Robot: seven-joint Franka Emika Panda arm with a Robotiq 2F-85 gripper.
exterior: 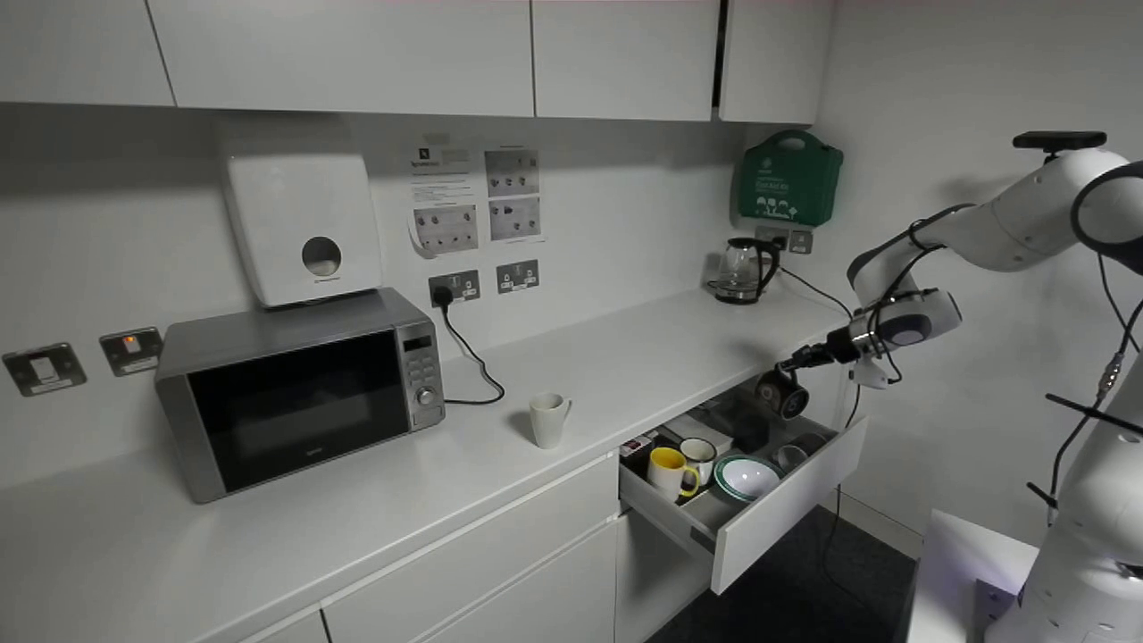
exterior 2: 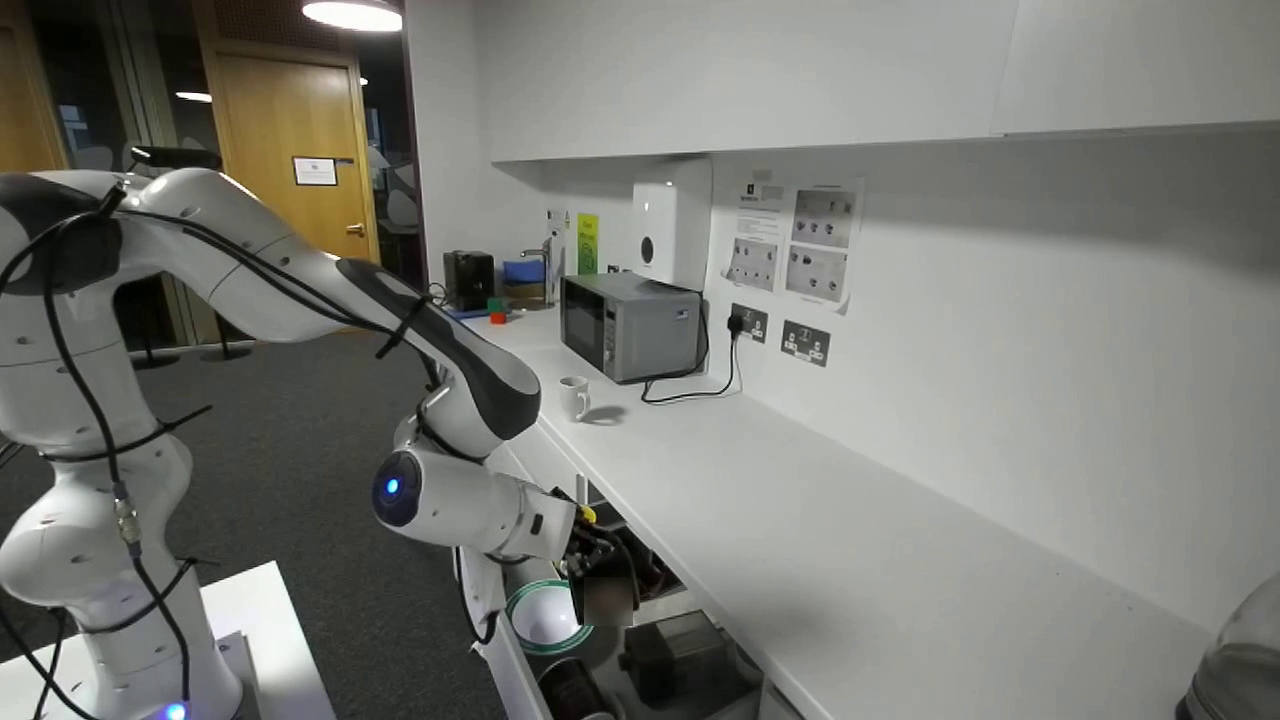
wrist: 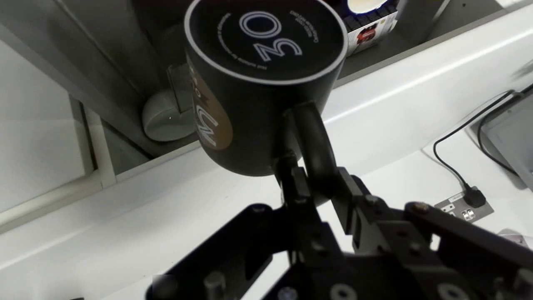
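Note:
A black mug (wrist: pixel 266 121) with a brown patch on its side hangs from my gripper (wrist: pixel 324 183), which is shut on its handle (wrist: pixel 314 137). Its base, printed with a large "30", faces the wrist camera. In both exterior views the mug (exterior: pixel 781 395) is held over the pulled-out drawer (exterior: pixel 790 505), close to the counter edge. Below it in the drawer are a yellow mug (exterior: pixel 668 473), a white mug with a dark rim (exterior: pixel 699 454), a green-rimmed bowl (exterior: pixel 748 480) and a dark cup (exterior 2: pixel 572 688). The mug's opening is turned away and hidden.
On the counter (exterior: pixel 616 357) stand a white mug (exterior: pixel 547 420), a microwave (exterior: pixel 299 393) and a glass kettle (exterior: pixel 741 271). Wall cupboards (exterior: pixel 625 58) overhang the counter. A green first aid case (exterior: pixel 789 179) hangs near the arm. Dark bulky items (exterior 2: pixel 680 655) fill the drawer's other end.

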